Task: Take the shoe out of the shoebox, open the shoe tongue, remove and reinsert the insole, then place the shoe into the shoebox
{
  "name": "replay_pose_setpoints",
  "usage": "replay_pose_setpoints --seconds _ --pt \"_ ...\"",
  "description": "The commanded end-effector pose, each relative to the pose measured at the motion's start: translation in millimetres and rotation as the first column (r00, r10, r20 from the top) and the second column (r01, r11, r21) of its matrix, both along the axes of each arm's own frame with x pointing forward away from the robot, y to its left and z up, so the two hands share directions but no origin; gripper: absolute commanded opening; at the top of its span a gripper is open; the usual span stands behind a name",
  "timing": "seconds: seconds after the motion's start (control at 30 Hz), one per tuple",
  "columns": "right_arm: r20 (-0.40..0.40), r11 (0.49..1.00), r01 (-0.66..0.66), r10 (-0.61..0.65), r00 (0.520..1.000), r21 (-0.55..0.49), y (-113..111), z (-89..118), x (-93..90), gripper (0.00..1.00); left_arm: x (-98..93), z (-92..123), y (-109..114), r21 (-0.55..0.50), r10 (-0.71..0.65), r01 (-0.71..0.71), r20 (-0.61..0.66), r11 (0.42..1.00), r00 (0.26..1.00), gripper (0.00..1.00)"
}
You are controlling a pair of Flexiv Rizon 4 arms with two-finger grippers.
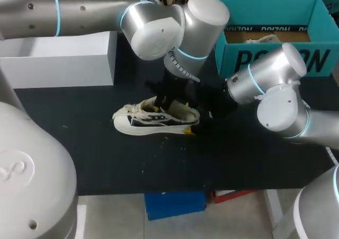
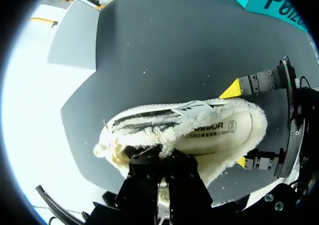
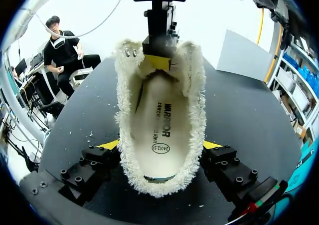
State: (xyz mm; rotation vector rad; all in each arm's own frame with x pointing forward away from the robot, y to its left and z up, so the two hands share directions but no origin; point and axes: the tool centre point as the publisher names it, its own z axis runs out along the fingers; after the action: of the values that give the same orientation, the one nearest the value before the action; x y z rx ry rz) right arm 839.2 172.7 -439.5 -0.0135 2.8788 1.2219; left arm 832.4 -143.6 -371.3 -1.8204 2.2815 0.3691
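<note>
Bold black lettering on the teal shoebox (image 1: 229,57) front; dark wordmark and oval size stamp on the insole (image 3: 160,119).

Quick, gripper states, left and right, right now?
Left gripper: nearly closed; it sits at the tongue of the cream fleece-lined shoe.
Right gripper: closed on the shoe's heel.

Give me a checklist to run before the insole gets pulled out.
1. Shoe out of the shoebox, upright on the table: ok.
2. Right tool clamps the heel from both sides: ok.
3. Insole lies flat inside, unobstructed towards the heel: ok.
4. Left tool is at the shoe's mouth; what it holds: cannot tell.
5. Shoebox open for the return: ok.
</note>
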Motion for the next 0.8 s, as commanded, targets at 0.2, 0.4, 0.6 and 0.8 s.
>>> replay_pose_setpoints --seconds 0.2,0.4,0.6,0.8 --pt "0.001 1.0 0.002 -0.002 1.0 -0.003 2 -2 0.7 0.0 3.1 18 4 -0.073 0.015 -0.013 0.027 0.997 1.0 0.0" --pt "0.001 1.0 0.002 -0.002 1.0 -0.003 2 -2 0.7 0.0 6.3 28 8 -0.146 0.048 -0.04 0.047 0.989 0.998 0.0" --pt "0.001 1.0 0.002 -0.002 1.0 -0.003 2 -2 0.7 0.0 10.9 35 17 -0.214 0.099 -0.082 0.071 0.973 0.993 0.0" --pt "0.001 1.0 0.002 -0.002 1.0 -0.003 2 -2 0.7 0.0 10.1 43 23 -0.336 0.127 -0.091 0.088 0.938 0.988 0.0"
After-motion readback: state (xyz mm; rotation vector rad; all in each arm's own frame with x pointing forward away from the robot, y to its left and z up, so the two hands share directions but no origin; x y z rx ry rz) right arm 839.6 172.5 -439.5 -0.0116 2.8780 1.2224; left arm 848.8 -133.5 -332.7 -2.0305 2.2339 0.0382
